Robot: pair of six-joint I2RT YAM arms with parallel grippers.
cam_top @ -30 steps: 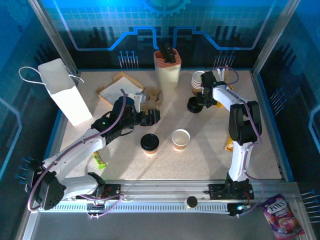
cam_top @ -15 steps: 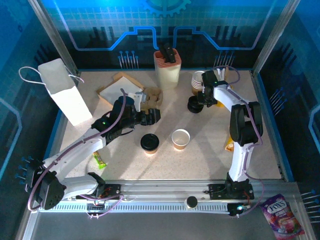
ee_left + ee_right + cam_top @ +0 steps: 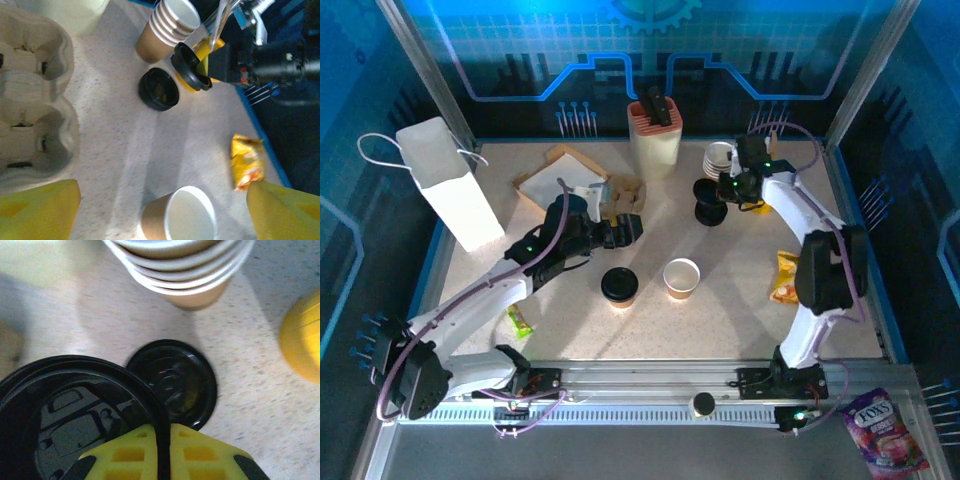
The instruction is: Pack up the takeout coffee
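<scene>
One takeout coffee (image 3: 619,286), a tan cup with a black lid, stands mid-table. Right of it stands a lidless tan cup (image 3: 681,277) (image 3: 185,221), white inside. My left gripper (image 3: 626,228) (image 3: 162,200) hovers open above the table beside the cardboard cup carrier (image 3: 620,194) (image 3: 30,100), with the lidless cup low between its yellow fingers (image 3: 40,210). My right gripper (image 3: 728,188) (image 3: 162,440) is shut on the rim of a black lid (image 3: 708,190) (image 3: 75,415) (image 3: 190,67), held above the pile of lids (image 3: 710,214) (image 3: 177,382) (image 3: 159,89).
A stack of nested cups (image 3: 719,158) (image 3: 185,270) (image 3: 167,30) stands behind the lids. A white paper bag (image 3: 445,185) stands at the far left, a cream holder (image 3: 655,135) at the back. A yellow snack packet (image 3: 786,277) (image 3: 247,160) lies right, a green one (image 3: 520,320) near left.
The right gripper has lifted the black lid off the pile and the right arm has swung outward to the right. The left arm has barely moved.
</scene>
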